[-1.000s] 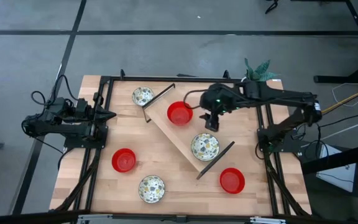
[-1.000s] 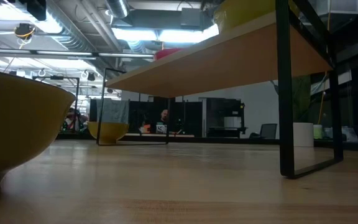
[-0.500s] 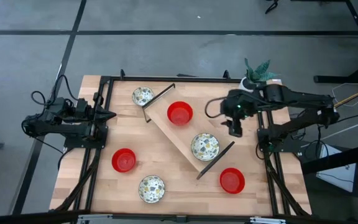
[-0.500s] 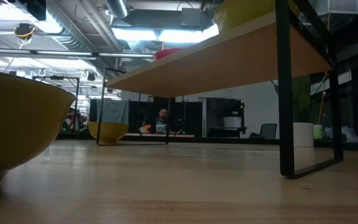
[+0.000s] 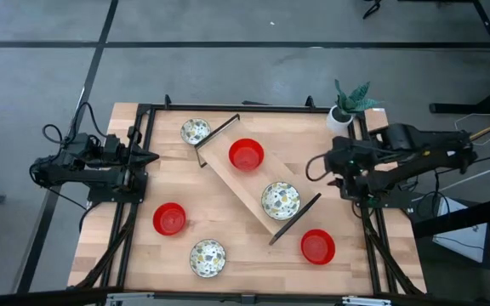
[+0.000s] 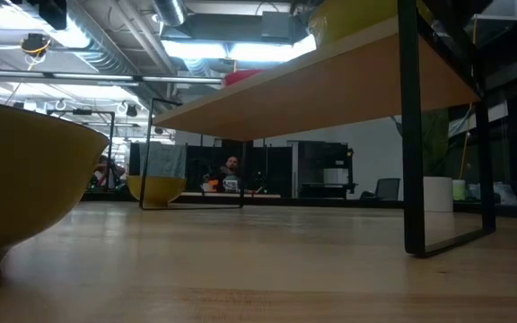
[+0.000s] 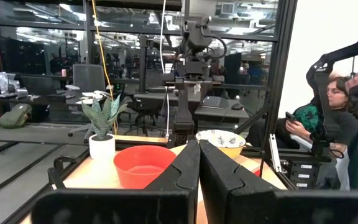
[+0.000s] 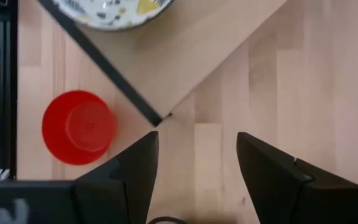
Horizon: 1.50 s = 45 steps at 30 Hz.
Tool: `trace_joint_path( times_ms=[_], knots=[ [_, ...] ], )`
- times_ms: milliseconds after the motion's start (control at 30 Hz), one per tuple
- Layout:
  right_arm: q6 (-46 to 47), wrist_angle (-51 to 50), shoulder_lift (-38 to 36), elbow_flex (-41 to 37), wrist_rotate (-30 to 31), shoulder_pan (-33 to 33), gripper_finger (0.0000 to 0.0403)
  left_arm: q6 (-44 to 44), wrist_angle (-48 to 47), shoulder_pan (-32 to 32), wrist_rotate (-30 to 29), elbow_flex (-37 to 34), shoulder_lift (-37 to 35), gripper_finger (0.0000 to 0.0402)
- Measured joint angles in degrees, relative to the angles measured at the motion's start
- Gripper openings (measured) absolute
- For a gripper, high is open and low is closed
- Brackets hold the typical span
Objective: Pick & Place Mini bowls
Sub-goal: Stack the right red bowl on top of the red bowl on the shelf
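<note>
The right gripper (image 5: 344,181) hangs over the right side of the table (image 5: 236,242), its fingers (image 8: 135,168) spread wide and holding nothing, above bare wood just off the lower end of the raised shelf (image 5: 258,174). Below it, the shelf's corner and dark leg (image 8: 104,74) run diagonally, with a red bowl (image 8: 79,127) on the table just beside that leg and a speckled bowl (image 8: 114,11) on the shelf above. From above, that speckled bowl (image 5: 280,200) sits near the shelf's lower end and a second red bowl (image 5: 246,155) near its upper end; the red bowl off the shelf (image 5: 317,246) lies near the table's right front edge. Another speckled bowl (image 5: 196,131) rests at the back, just beside the shelf's upper leg, a third red bowl (image 5: 169,218) and a third speckled bowl (image 5: 207,257) sit front left, well apart from each other, with open wood between them and the shelf. A potted plant (image 5: 344,106) stands at the back right corner. The left gripper (image 5: 147,158) waits at the left edge, fingers (image 7: 182,171) pressed together and empty. No writing can be read anywhere.
</note>
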Motion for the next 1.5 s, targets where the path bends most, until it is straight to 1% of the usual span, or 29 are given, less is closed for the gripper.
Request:
trace_joint_path(
  times_ms=[200,433,600,733,1133,1367,1500],
  knots=[
    [6.3,-0.1,-1.8,-5.6,0.0,4.2,0.0217,0.0,0.0,0.0,0.0,0.0,0.0,0.0004],
    [19.8,0.7,-0.4,-9.8,-1.2,9.8,0.0217,0.0,0.0,0.0,0.0,0.0,0.0,0.0004],
    [30.1,1.4,2.3,-9.9,-1.2,14.5,0.0216,0.0,0.0,0.0,0.0,0.0,0.0,0.0004],
    [36.2,2.8,4.9,-9.9,-1.5,18.6,0.0216,0.0,0.0,0.0,0.0,0.0,0.0,0.0004],
    [47.9,7.3,9.5,-9.9,-1.5,29.3,0.0216,0.0,0.0,0.0,0.0,0.0,0.0,0.0004],
    [60.7,7.4,12.4,-9.9,-1.4,33.4,0.0216,0.0,0.0,0.0,0.0,0.0,0.0,0.0004],
    [65.4,7.4,13.8,-9.9,-1.3,34.7,0.0216,0.0,0.0,0.0,0.0,0.0,0.0,0.0004]
  ],
)
